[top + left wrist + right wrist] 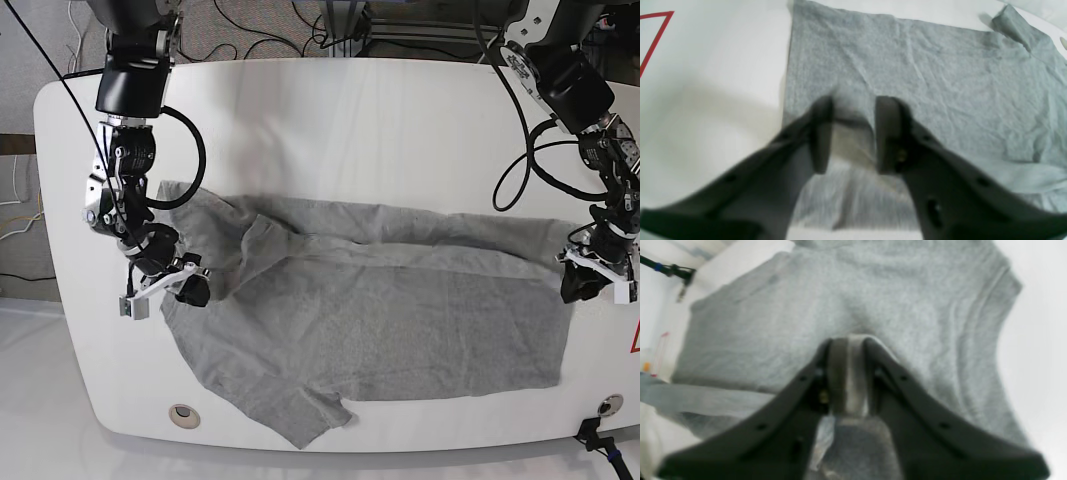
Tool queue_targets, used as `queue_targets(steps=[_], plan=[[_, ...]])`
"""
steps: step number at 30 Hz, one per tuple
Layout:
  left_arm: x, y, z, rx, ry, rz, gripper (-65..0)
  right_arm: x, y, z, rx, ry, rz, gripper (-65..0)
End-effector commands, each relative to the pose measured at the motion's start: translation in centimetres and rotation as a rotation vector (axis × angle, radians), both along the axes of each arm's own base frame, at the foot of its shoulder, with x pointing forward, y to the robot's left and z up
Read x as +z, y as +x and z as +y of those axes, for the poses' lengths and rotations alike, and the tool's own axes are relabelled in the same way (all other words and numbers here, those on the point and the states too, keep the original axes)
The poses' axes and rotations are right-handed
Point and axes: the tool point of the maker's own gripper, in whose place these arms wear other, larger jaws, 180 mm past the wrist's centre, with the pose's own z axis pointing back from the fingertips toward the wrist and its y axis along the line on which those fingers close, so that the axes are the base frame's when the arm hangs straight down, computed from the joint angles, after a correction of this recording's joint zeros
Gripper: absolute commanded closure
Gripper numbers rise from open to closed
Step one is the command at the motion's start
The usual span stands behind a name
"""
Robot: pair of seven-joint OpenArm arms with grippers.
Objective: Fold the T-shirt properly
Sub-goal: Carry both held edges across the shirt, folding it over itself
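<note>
While we look through the left wrist view, the left tool (853, 133) stands partly open low over the T-shirt (923, 83), with a small hump of grey cloth rising between its jaws; we cannot tell whether the jaws pinch it or merely straddle it. Cloth this thin wrinkles everywhere, so we judge it light, limp and apt to slip from a shallow bite.

Turning to the right wrist view, the right tool (848, 380) has its jaws close together on a raised fold of the T-shirt (773, 323), which fills the narrow gap.

From the base view, the T-shirt (400, 330) lies spread across the white surface (330, 130), partly folded lengthwise, one sleeve at the near edge. The left tool (597, 283) sits at the hem end, the right tool (170, 280) at the shoulder end. We would grip edges or seams, both layers together.
</note>
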Motion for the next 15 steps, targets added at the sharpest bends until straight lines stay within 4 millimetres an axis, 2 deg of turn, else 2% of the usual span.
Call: queue_targets(steps=[1,4,6,8,12,15], plan=[[2.7,1.0,0.7,0.006,0.014,-0.083,-25.6,2.5,1.4,-0.8,-0.008,-0.036,-0.078,-18.7],[2.8,1.0,0.7,0.002,0.020,-0.081,-32.8,3.1,1.9,-1.4,-0.012,-0.081,-0.090,-31.4],[3.5,1.0,1.2,-0.011,0.060,-0.094,-34.3,3.3,1.8,-1.6,-0.011,-0.098,-0.094,-39.7],[3.6,0.7,1.5,-0.025,0.092,-0.102,-34.3,3.7,0.8,-2.3,-0.002,-0.141,-0.098,-45.4],[3.6,-1.5,1.6,-0.051,0.179,-0.085,-34.3,4.3,-2.0,-3.1,0.025,-0.229,-0.119,-46.8],[3.3,-3.4,1.9,-0.069,0.234,-0.082,-34.3,3.9,-4.4,-3.0,0.055,-0.277,-0.110,-46.6]])
